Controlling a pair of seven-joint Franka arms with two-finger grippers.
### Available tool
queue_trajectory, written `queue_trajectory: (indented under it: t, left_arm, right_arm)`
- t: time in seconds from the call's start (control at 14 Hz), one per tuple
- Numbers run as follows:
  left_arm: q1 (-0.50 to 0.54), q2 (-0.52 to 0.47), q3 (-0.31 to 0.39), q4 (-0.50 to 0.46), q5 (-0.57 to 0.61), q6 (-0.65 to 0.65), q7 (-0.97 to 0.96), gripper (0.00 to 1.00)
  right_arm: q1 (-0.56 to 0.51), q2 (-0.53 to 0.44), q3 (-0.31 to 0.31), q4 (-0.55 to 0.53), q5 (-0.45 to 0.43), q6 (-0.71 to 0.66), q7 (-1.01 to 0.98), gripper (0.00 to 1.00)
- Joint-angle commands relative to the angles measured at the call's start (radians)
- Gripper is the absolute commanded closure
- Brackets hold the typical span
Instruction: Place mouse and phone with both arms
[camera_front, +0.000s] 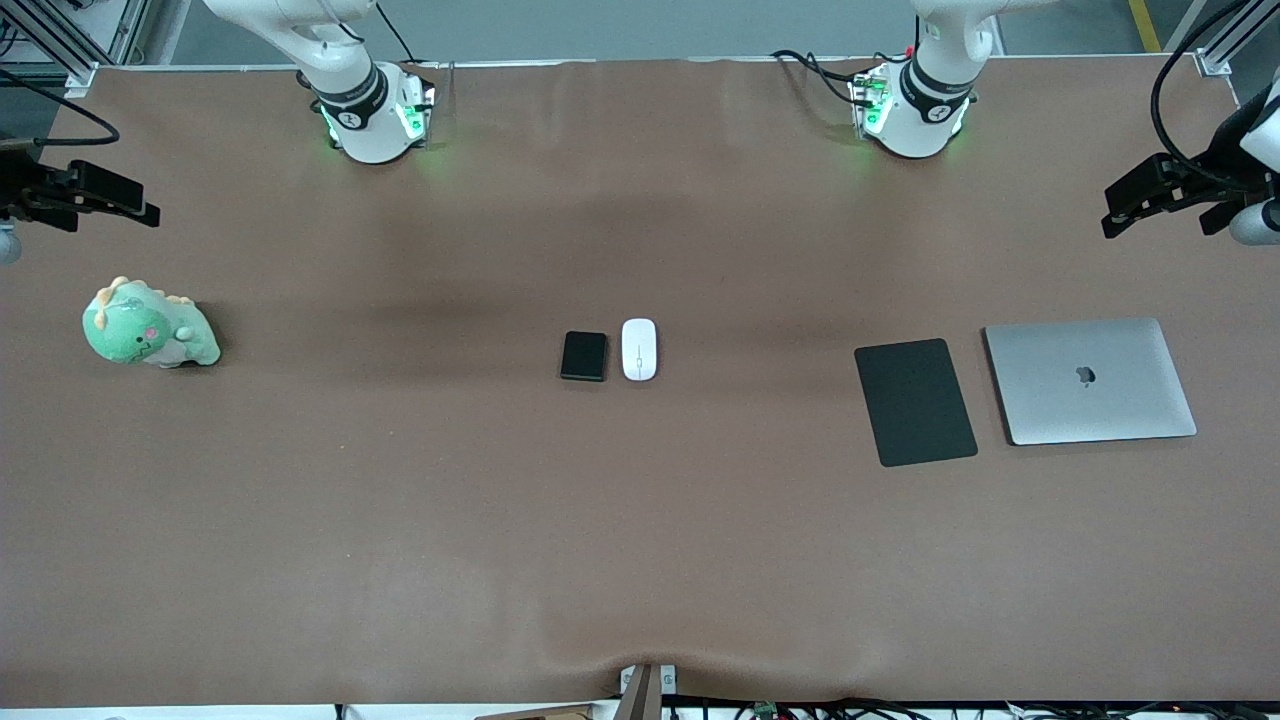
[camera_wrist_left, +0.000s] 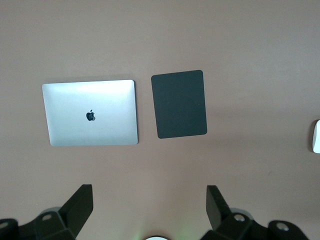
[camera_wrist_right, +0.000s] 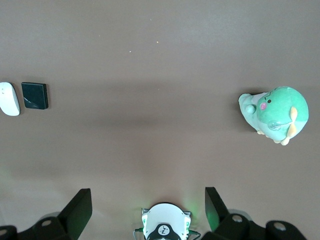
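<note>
The white mouse (camera_front: 639, 349) and the black phone (camera_front: 584, 356) lie side by side on the brown table's middle, the phone toward the right arm's end. Both show in the right wrist view, the mouse (camera_wrist_right: 9, 98) and the phone (camera_wrist_right: 35, 95); only the mouse's edge (camera_wrist_left: 316, 136) shows in the left wrist view. My left gripper (camera_front: 1150, 195) hangs high over the left arm's end of the table, open and empty (camera_wrist_left: 150, 200). My right gripper (camera_front: 95, 195) hangs high over the right arm's end, open and empty (camera_wrist_right: 148, 202).
A matte black pad (camera_front: 915, 401) and a closed silver laptop (camera_front: 1090, 380) lie side by side toward the left arm's end. A green plush dinosaur (camera_front: 148, 325) sits toward the right arm's end. The arm bases (camera_front: 370, 115) stand along the table's edge farthest from the front camera.
</note>
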Motion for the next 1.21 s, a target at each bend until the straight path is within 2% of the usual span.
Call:
queue_trajectory:
  t: [0.0, 0.36, 0.57, 0.86, 1.14]
  left_arm:
    - [0.002, -0.004, -0.005, 0.005, 0.020, -0.006, 0.012, 0.00]
    - [-0.012, 0.031, -0.017, 0.001, 0.005, 0.009, -0.004, 0.00]
    - [-0.014, 0.077, -0.092, -0.013, 0.003, 0.061, -0.025, 0.00]
    - [-0.024, 0.151, -0.225, -0.044, 0.013, 0.153, -0.218, 0.00]
    - [-0.125, 0.247, -0.250, -0.070, 0.016, 0.258, -0.362, 0.00]
  right_arm:
    - [-0.023, 0.011, 0.010, 0.022, 0.019, -0.018, -0.013, 0.00]
    - [-0.024, 0.011, 0.010, 0.022, 0.019, -0.018, -0.015, 0.00]
    - [-0.024, 0.013, 0.010, 0.022, 0.019, -0.018, -0.013, 0.00]
    - [-0.023, 0.013, 0.012, 0.022, 0.019, -0.018, -0.013, 0.00]
    - [-0.023, 0.013, 0.012, 0.022, 0.019, -0.018, -0.013, 0.00]
